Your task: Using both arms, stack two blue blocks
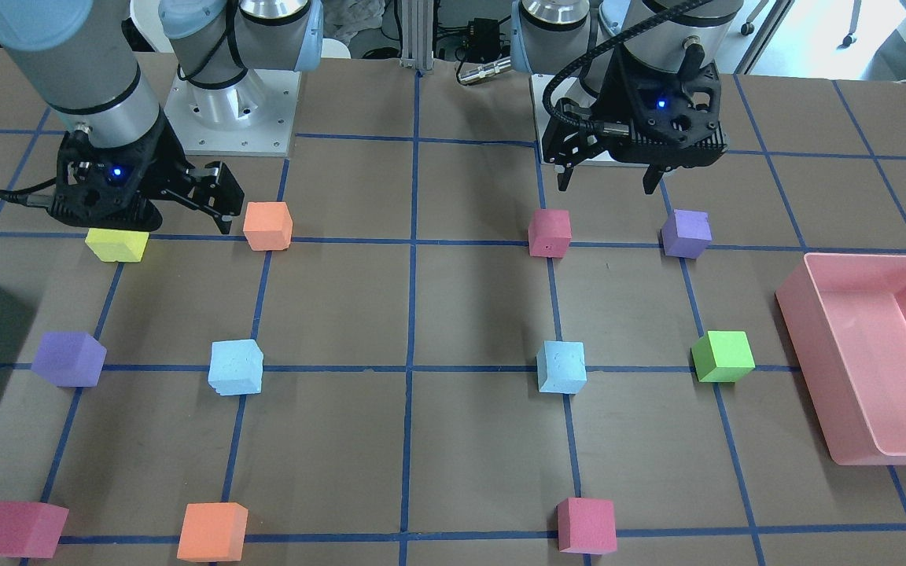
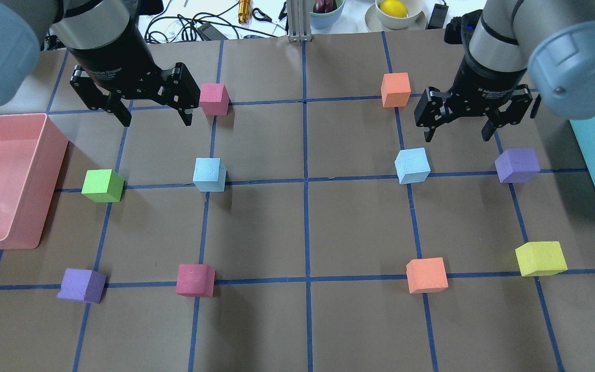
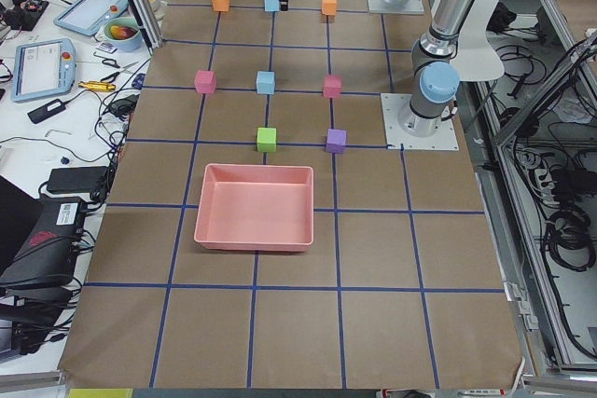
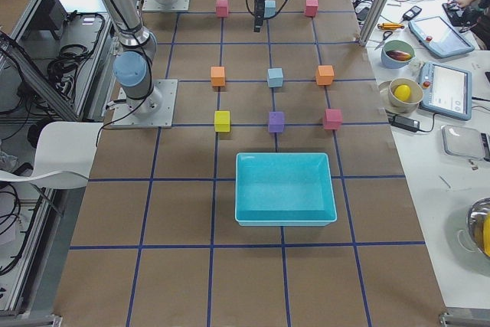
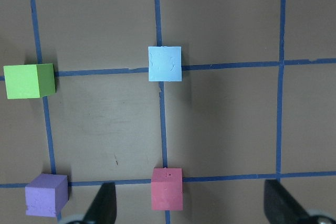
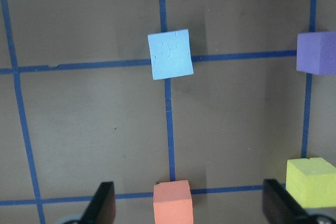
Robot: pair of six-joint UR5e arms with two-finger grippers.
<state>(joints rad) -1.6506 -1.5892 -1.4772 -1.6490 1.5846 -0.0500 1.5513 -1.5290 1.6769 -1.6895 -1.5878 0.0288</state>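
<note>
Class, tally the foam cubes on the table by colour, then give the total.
Blue cubes: 2
Purple cubes: 2
Red cubes: 3
Orange cubes: 2
Yellow cubes: 1
Green cubes: 1
Total: 11

blue blocks [image 2: 209,174]: were matt foam, rough, chipped
table cover [image 2: 359,232]: was matt brown paper
pink bin [image 2: 52,175]: was smooth plastic, slight sheen
</note>
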